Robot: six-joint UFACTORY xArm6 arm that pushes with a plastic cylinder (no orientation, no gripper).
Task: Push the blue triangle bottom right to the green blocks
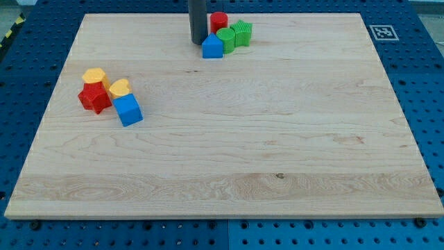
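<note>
The blue triangle block (212,47) sits near the view's top centre, touching the green round block (225,38) at that block's lower left. A green star-shaped block (241,32) sits just right of the green round one. A red cylinder (218,21) stands behind them. My tip (198,42) is at the end of the dark rod, just left of the blue triangle and very close to it.
At the view's left, a cluster holds a yellow hexagon block (94,76), a red star block (94,98), a yellow heart-like block (119,88) and a blue cube (128,110). The wooden board (243,153) lies on a blue perforated table.
</note>
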